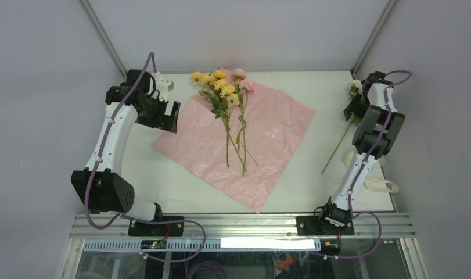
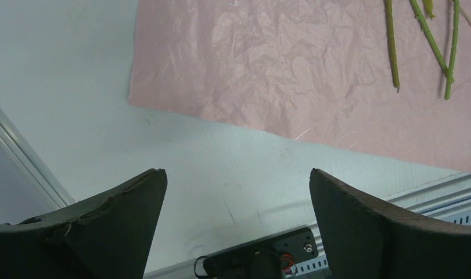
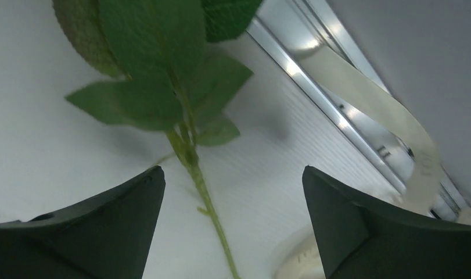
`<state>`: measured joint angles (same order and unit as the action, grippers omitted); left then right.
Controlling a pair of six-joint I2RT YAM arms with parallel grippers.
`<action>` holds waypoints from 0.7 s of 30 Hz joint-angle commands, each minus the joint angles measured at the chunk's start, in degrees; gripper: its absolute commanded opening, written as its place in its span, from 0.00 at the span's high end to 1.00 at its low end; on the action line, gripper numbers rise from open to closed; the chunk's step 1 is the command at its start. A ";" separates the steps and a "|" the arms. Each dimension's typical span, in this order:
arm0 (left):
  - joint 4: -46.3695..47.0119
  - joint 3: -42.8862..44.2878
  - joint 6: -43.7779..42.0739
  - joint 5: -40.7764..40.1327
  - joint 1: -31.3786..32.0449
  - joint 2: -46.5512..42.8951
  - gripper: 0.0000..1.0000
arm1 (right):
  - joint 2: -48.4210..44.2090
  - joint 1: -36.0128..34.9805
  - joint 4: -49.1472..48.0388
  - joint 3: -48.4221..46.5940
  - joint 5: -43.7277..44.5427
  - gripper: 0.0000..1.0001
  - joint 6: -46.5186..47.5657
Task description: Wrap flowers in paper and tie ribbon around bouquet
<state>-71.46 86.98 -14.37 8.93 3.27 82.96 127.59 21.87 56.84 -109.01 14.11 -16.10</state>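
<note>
Though ungripped, stem [image 3: 205, 197] beneath right claw [image 3: 233, 170]

There is one sheet of paper [image 1: 273, 133], one ribbon [image 1: 379, 185] and one worktop [image 1: 163, 174]. The flowers [image 1: 228, 107] on the sheet show two pink blooms [image 1: 239, 73] and a yellow cluster [image 1: 220, 84] of about five or six heads, packed too tightly to count exactly. One more stem [image 1: 337, 148], white-headed, lies on its own.
</note>
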 commanded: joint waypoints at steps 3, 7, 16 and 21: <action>0.43 2.32 -0.78 -1.13 -0.39 2.35 0.01 | 8.08 0.98 0.26 -10.38 -6.83 0.14 2.03; 0.19 2.45 -1.33 -2.05 -0.44 2.88 0.01 | 10.17 0.90 -0.42 -10.14 -8.54 0.48 2.39; 0.04 2.94 -1.42 -1.40 -0.40 2.80 0.01 | -3.35 -1.44 -2.31 -9.81 -7.17 1.00 7.16; 0.31 2.43 -1.32 -0.71 -0.43 1.55 0.01 | -18.27 -7.84 -3.99 -13.43 -17.89 1.00 14.36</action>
<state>-72.03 87.85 -14.55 7.53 3.27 86.59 128.55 20.05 56.40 -117.05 5.10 -8.75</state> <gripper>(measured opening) 0.991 0.034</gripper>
